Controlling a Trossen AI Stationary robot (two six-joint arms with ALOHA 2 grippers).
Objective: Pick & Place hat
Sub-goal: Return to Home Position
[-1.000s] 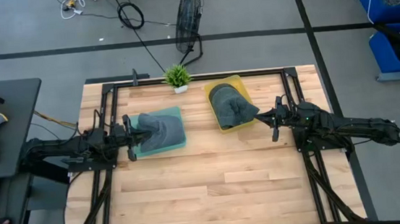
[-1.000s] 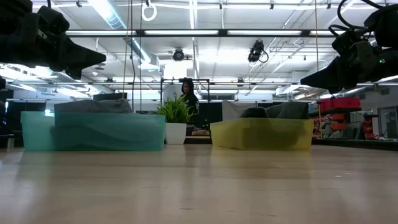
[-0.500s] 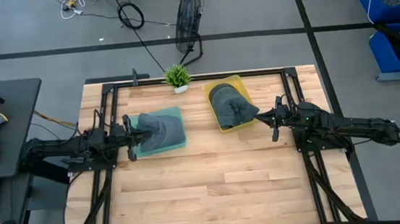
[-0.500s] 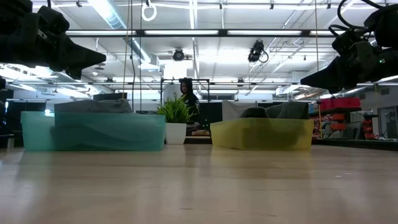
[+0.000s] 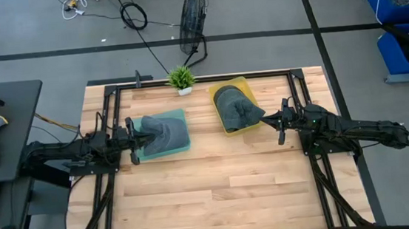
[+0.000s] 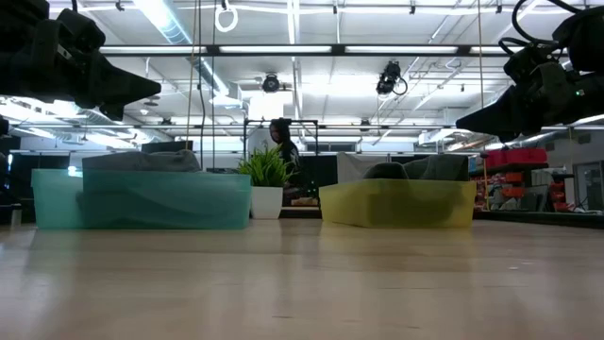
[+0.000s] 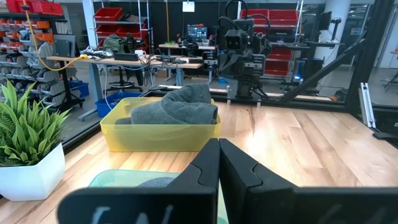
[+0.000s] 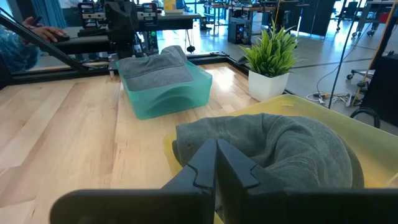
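One grey hat lies in a teal bin at the table's left; another grey hat lies in a yellow bin at the far right. My left gripper is shut and hovers level over the teal bin's left rim, above that hat. My right gripper is shut and hovers by the yellow bin's right rim, its tips over the second hat. Neither touches anything.
A small potted plant stands at the far edge between the bins. Bare wooden tabletop stretches across the near half. A black frame borders the table. A person stands in the room far behind the plant.
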